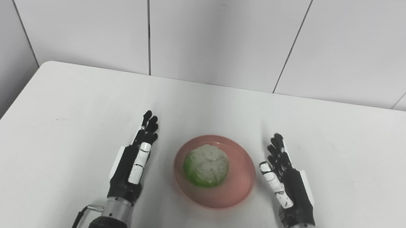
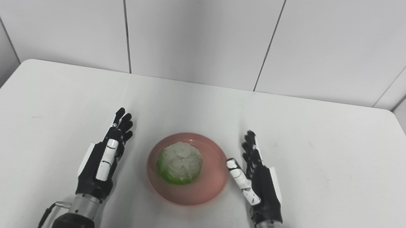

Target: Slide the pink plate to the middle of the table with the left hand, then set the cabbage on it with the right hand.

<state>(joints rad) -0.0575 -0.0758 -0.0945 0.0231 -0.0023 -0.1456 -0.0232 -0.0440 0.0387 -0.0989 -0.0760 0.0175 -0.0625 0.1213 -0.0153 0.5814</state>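
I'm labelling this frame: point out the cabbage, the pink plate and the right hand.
cabbage (image 1: pixel 206 166), left eye view, its top.
pink plate (image 1: pixel 234 197), left eye view, bare near-right rim.
right hand (image 1: pixel 286 175), left eye view, its middle.

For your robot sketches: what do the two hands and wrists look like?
Both the left hand and the right hand are black with white thumbs and white side panels. Each has a silver metal wrist, a black forearm and a thin black cable.

table (image 1: pixel 74 115): white, rounded corners | wall (image 1: pixel 219 29): pale grey panels, dark seams | light: even
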